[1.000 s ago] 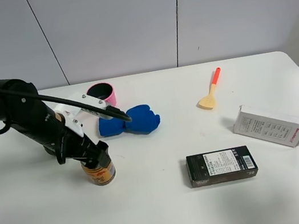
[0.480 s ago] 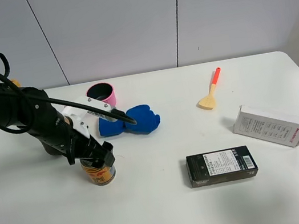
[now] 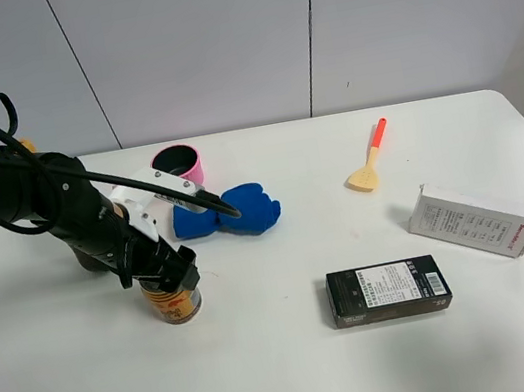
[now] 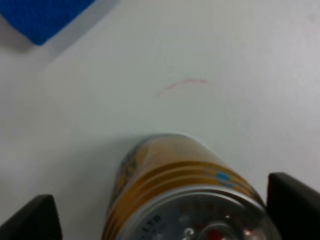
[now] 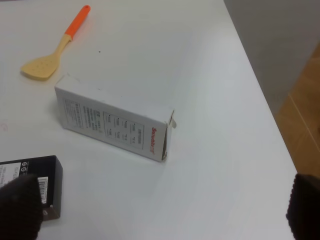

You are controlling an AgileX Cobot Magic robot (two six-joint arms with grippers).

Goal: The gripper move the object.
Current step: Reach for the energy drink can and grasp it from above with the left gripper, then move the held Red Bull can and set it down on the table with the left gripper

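The left gripper hangs low over the desk with its jaws apart, one tip on either side of the drink can. The can stands upright on the desk between them. It is gold-yellow, with a silver top that has red print on it. In the left wrist view one jaw tip sits right at the can's side, though I cannot tell whether it touches. The other tip shows a clear gap of bare desk before the can. Nothing is clamped.

Just past these jaw tips a faint reddish streak marks the desk. A blue cloth lies a little further out and off to one side, with a pink cup beyond it.

The right gripper also has its jaws wide apart and holds nothing. Its dark tips are blurred. A black box lies just beside one tip. A white carton lies ahead of the jaws. Further out is a wooden spatula with an orange handle, well apart from them.
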